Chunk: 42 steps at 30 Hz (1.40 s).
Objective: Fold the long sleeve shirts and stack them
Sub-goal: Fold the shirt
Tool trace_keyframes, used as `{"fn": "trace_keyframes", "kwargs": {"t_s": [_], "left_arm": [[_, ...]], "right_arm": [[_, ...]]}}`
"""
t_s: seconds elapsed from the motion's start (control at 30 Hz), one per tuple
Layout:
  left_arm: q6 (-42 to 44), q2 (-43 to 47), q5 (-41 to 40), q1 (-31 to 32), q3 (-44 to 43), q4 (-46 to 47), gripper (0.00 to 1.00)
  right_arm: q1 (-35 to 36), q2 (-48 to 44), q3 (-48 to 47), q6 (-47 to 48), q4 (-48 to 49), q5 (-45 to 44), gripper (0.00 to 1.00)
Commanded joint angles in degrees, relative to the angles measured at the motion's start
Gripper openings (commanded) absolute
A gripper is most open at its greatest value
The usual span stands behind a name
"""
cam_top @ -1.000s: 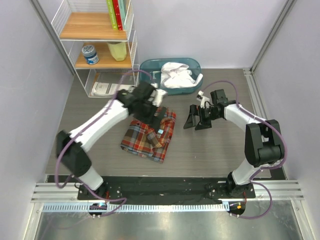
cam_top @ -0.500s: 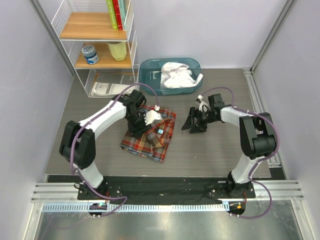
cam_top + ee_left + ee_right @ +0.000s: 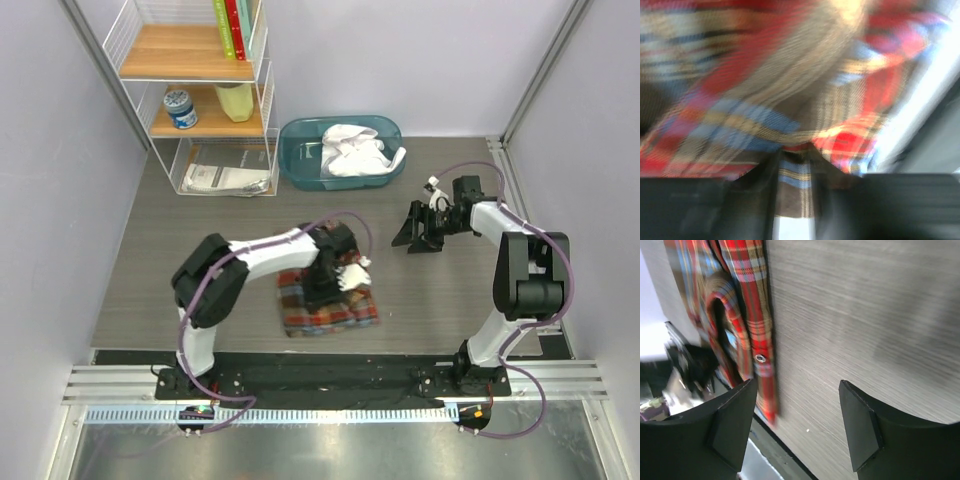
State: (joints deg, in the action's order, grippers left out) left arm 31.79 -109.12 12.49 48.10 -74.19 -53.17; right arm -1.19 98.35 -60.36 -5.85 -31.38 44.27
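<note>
- Left fingers (image 3: 332,280): closed to a narrow gap, pinching a fold of the plaid shirt (image 3: 330,312). My left wrist view is blurred, but it shows a strip of plaid cloth caught between the two dark fingers.
- Right fingers (image 3: 415,237): spread apart with nothing between them. In the right wrist view I see mostly bare desk (image 3: 200,230) in the gap.
- Plaid shirt: a compact folded bundle lying on the desk near its front edge, roughly midway between the two arm bases, directly under the left wrist. The right wrist view shows one folded edge of it with a small round snap; that edge is apart from the right fingers.
- White shirt (image 3: 355,150): crumpled in the teal tub (image 3: 300,135) at the far side of the desk.
- Wire shelf (image 3: 190,60): stands at the far left corner, left of the tub.
</note>
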Motion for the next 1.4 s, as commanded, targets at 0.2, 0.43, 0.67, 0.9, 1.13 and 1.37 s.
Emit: {"fn": "trace_keyframes", "kwargs": {"t_s": [0.2, 0.43, 0.67, 0.9, 1.13, 1.37], "left_arm": [[-43.89, 9.69, 23.72, 1.05, -5.74, 19.04, 0.55], [-51.9, 20.7, 27.4, -24.52, 4.22, 24.69, 0.64], [-54.02, 27.8, 33.03, -37.19, 14.42, 26.97, 0.63], [-64.47, 35.55, 33.21, -42.12, 27.69, 34.09, 0.6], [-60.73, 35.47, 31.9, -44.93, 28.85, 33.93, 0.58], [-32.08, 20.98, 23.81, -40.72, 8.29, 9.88, 0.45]], "right_arm": [[3.02, 3.51, -11.88, 7.16, -6.24, -1.03, 0.7], [14.71, 12.83, -18.55, 6.02, -3.52, -4.54, 0.73], [23.42, 21.97, -26.12, 8.11, -3.43, -5.25, 0.54], [37.82, 26.55, -40.25, 26.91, -8.86, -4.89, 0.27], [31.54, 17.95, -44.41, 28.01, -12.57, -11.05, 0.67], [23.26, 2.22, -25.36, 17.72, -13.97, -5.26, 0.6]]}}
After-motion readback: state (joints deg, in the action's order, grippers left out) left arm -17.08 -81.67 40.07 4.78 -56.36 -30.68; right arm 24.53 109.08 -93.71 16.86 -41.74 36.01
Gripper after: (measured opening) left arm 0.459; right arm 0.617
